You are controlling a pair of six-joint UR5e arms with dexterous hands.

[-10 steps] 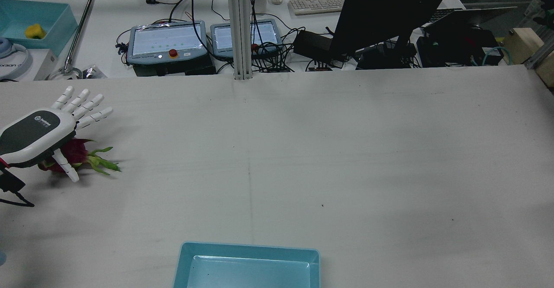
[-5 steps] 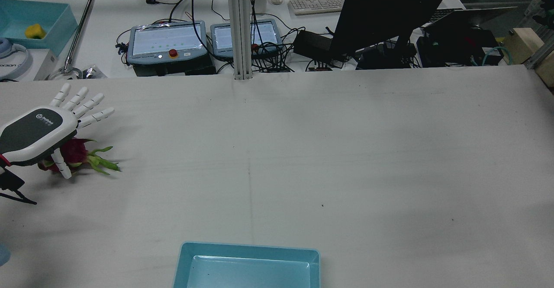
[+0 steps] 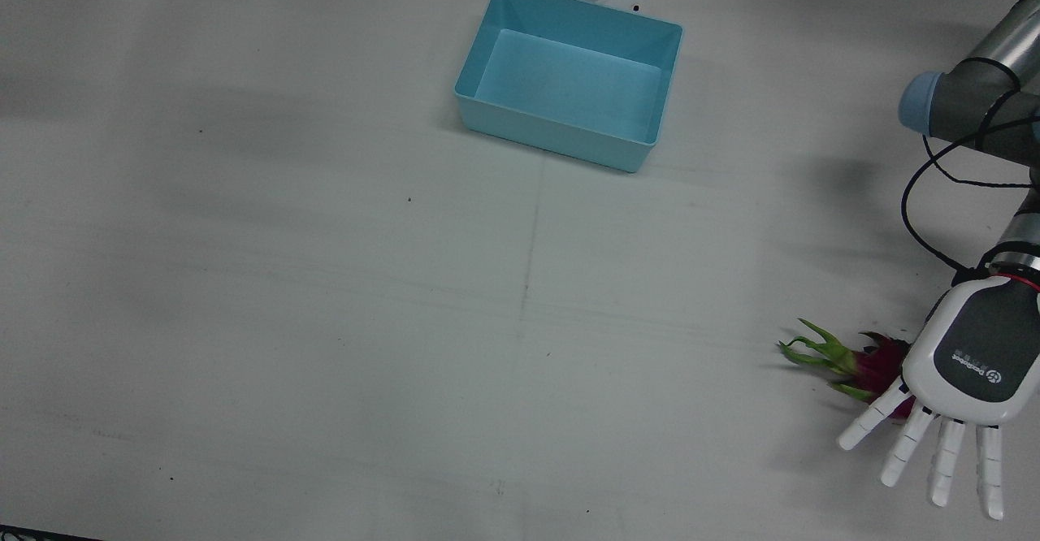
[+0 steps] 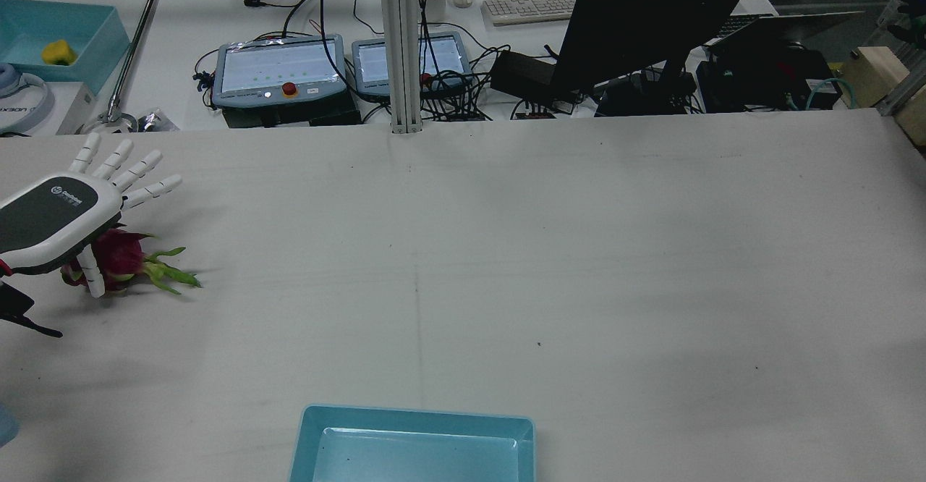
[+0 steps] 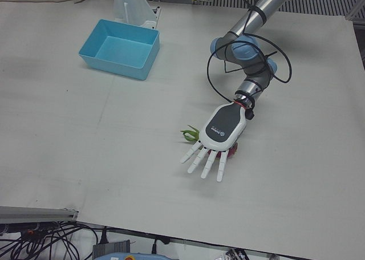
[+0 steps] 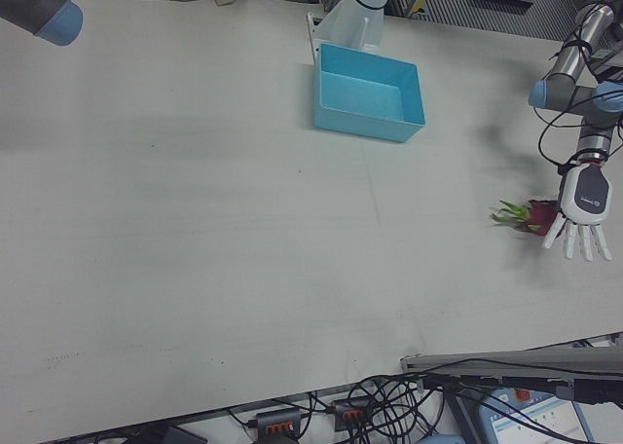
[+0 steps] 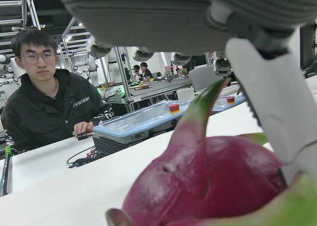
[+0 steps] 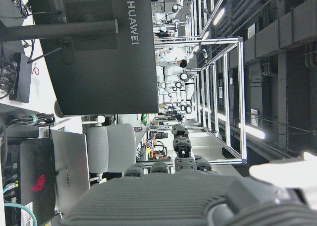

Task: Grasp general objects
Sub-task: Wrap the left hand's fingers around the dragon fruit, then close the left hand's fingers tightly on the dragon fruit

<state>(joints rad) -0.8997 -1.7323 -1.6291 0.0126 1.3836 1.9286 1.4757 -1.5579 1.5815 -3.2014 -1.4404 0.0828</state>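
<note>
A magenta dragon fruit (image 3: 871, 365) with green leaf tips lies on the white table, at the far left in the rear view (image 4: 119, 252). My left hand (image 3: 971, 358) hovers just over it, palm down, fingers spread and straight, thumb hanging beside the fruit. It is open and holds nothing. It also shows in the rear view (image 4: 51, 218), the left-front view (image 5: 221, 130) and the right-front view (image 6: 582, 199). The left hand view shows the fruit (image 7: 213, 181) close under the palm. Of my right hand the palm edge (image 8: 163, 196) and the fingers show.
An empty light blue bin (image 3: 552, 136) stands at the table's edge between the pedestals, also visible in the rear view (image 4: 416, 417). Beyond the far edge are teach pendants (image 4: 278, 69), cables, a monitor (image 4: 644, 19) and a seated person (image 7: 44, 107).
My left hand has shifted left and a little farther from the rear camera, still open over the dragon fruit. The fruit has not moved.
</note>
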